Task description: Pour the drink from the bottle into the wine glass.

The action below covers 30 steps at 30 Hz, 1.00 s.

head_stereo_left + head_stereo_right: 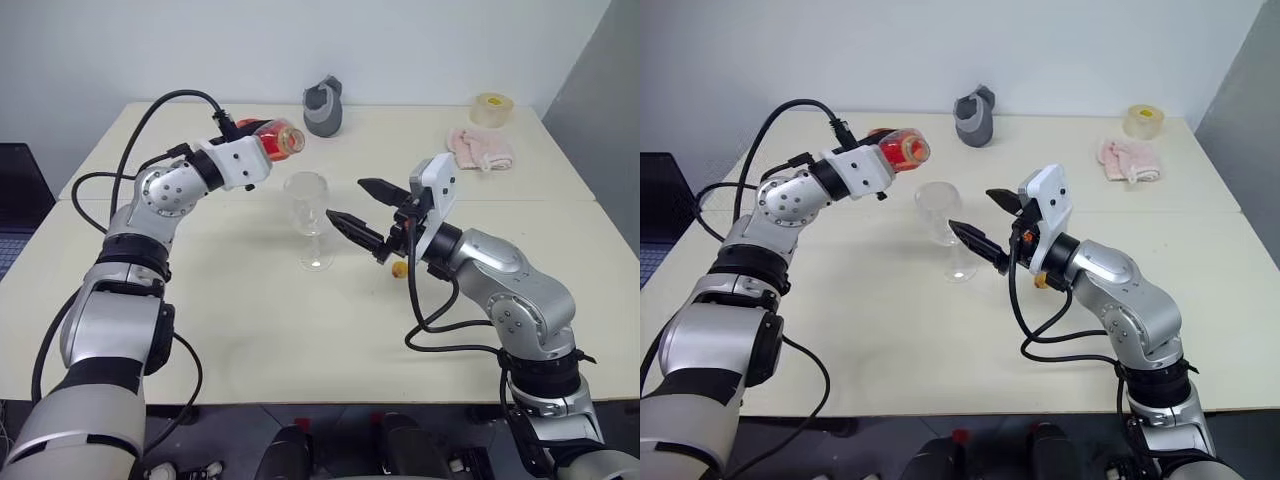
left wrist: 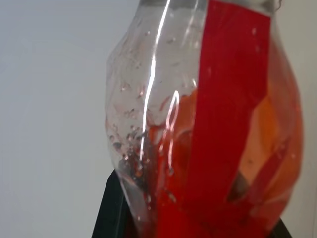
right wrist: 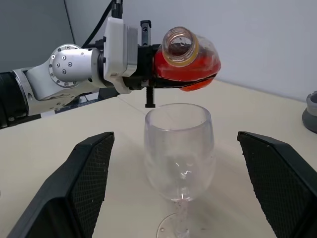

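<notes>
The bottle [image 1: 272, 138] lies tipped on its side in the air, just above and to the left of the wine glass [image 1: 308, 215]. My left gripper [image 1: 258, 143] is shut on its body. Its open mouth [image 3: 181, 45] hangs over the glass's rim, and the red drink [image 3: 190, 77] pools in the lower side of the bottle. The wine glass stands upright on the table, and I see no red in its bowl. My right gripper [image 1: 362, 208] is open just right of the glass, one finger on either side of the bowl and neither touching it.
A small yellow cap [image 1: 399, 268] lies on the table under my right wrist. At the back stand a grey cup-like object [image 1: 323, 105], a roll of tape [image 1: 491, 109] and a pink cloth [image 1: 480, 148]. The cream table [image 1: 250, 330] has free room in front.
</notes>
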Each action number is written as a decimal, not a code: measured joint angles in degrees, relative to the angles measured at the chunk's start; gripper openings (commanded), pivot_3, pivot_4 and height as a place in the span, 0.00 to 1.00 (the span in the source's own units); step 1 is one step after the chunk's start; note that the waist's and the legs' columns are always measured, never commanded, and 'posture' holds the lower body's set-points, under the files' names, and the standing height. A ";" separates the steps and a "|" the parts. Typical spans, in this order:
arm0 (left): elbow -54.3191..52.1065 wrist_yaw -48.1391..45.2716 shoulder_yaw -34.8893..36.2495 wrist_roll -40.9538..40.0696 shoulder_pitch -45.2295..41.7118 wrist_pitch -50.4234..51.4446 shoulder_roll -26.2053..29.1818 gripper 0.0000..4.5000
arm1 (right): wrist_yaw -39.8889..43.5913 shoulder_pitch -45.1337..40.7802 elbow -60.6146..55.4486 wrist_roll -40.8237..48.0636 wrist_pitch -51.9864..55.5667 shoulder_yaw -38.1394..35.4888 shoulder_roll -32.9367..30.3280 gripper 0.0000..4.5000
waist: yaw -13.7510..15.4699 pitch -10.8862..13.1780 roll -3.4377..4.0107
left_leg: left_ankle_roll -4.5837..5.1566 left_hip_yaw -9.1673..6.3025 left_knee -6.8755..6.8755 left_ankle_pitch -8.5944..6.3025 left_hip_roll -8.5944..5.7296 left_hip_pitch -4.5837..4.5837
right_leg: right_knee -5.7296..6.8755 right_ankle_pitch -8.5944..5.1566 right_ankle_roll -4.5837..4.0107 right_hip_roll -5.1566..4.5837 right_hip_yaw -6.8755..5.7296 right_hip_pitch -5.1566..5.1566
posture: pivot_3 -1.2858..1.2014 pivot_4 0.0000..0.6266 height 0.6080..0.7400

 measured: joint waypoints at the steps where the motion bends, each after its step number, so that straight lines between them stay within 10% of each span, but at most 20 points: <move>1: 0.00 0.14 -0.23 0.45 0.00 -0.37 0.36 0.21 | 0.03 0.00 0.00 -0.09 -0.01 0.00 0.03 0.95 | -0.02 0.00 0.00 | 0.00 0.00 0.00 0.00 0.00 0.00 | 0.00 0.00 0.00 0.00 0.00 0.00 | 0.52 0.24 1.00; 30: 4.58 9.98 -8.66 13.14 -6.90 -5.42 6.46 0.21 | 0.07 2.12 -0.24 -1.03 -0.64 0.29 1.84 0.95 | -0.12 0.00 0.00 | 0.01 0.03 0.01 0.00 -0.03 -0.02 | 0.02 0.00 0.00 0.01 -0.01 -0.02 | 0.52 0.24 1.00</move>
